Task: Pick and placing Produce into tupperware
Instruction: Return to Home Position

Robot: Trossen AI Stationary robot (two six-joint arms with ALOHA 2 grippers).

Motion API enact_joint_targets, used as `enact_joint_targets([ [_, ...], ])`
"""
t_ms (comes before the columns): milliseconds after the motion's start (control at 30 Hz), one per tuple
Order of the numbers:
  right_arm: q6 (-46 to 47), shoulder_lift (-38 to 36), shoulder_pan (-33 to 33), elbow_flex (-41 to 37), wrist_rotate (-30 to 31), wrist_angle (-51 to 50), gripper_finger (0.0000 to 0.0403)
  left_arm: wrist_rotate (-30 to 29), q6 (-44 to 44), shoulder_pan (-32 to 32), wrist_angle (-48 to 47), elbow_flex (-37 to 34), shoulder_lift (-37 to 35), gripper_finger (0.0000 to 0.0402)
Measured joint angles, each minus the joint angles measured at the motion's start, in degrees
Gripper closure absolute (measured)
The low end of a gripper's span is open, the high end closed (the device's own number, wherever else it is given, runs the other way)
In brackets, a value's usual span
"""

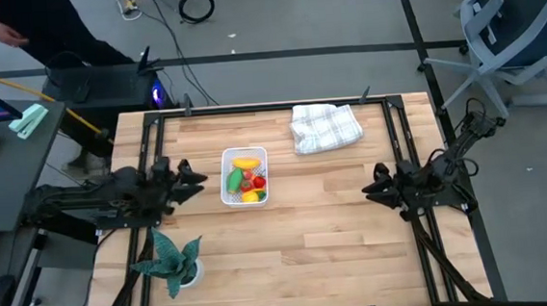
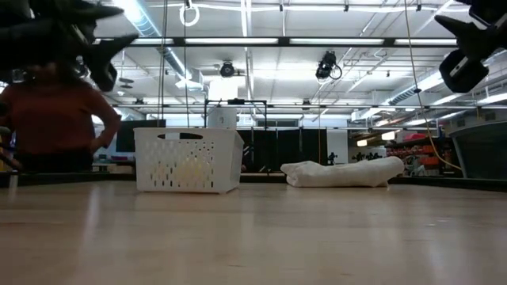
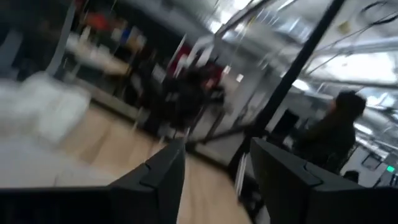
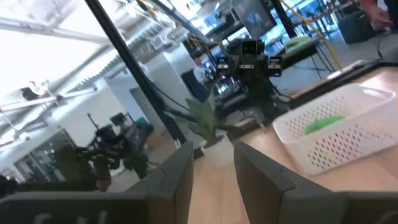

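The white perforated tupperware [image 1: 244, 177] stands on the table left of centre and holds the produce: a yellow banana [image 1: 246, 162], a green piece [image 1: 234, 181], small red pieces [image 1: 257, 182] and a yellow piece [image 1: 250, 197]. It also shows in the low view [image 2: 188, 161] and the right wrist view [image 4: 339, 134], where the green piece [image 4: 323, 124] shows inside. My left gripper [image 1: 198, 176] hangs open and empty above the table just left of the tupperware. My right gripper [image 1: 370, 189] hangs open and empty at the table's right.
A white checked folded cloth [image 1: 326, 127] lies at the far side, right of centre. A green leafy plant in a white pot [image 1: 173, 261] stands near the front left corner. A person [image 2: 55, 119] stands beyond the table's far left.
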Motion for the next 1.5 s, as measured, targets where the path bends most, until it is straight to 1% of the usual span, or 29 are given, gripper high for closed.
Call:
enact_joint_targets([
  [133, 1.61, -0.01, 0.0, 0.0, 0.04, -6.58, 0.0279, -0.03, -2.72, 0.0, -7.21, -0.01, 0.0, 0.0216],
  [267, 10.56, 0.0, 0.0, 0.0, 3.37, -13.96, 0.0279, -0.06, -2.15, 0.0, -8.27, -0.02, 0.0, 0.0211],
  [333, 13.63, 0.04, 0.0, 0.0, 3.95, -17.22, 0.0279, -0.09, -0.71, 0.0, -8.31, -0.02, 0.0, 0.0209],
  [433, 13.91, 0.68, 0.0, 0.04, 3.88, -17.29, 0.0279, -0.08, 0.27, 0.0, -8.98, -0.02, -0.02, 0.0208],
  [533, 10.3, 0.97, 0.0, 0.04, 3.86, -17.3, 0.0279, -0.07, 0.39, -0.07, -9.56, -0.02, 0.0, 0.021],
  [633, 8.88, 0.96, 0.0, 0.04, 3.74, -17.34, 0.0279, -0.07, 0.39, -0.07, -9.51, -0.02, -0.02, 0.0214],
  [1033, 8.85, 0.96, 0.0, 0.07, 3.69, -17.45, 0.0279, -0.07, 0.41, -0.07, -9.22, -0.02, -0.02, 0.0208],
  [1300, 8.82, 0.96, 0.0, 0.07, 3.69, -17.47, 0.0279, -0.07, 0.4, -0.07, -9.22, -0.02, -0.02, 0.0216],
  [1500, 8.8, 0.96, 0.0, 0.07, 3.69, -17.47, 0.0279, -0.07, 0.38, -0.07, -9.22, -0.01, -0.02, 0.0209],
])
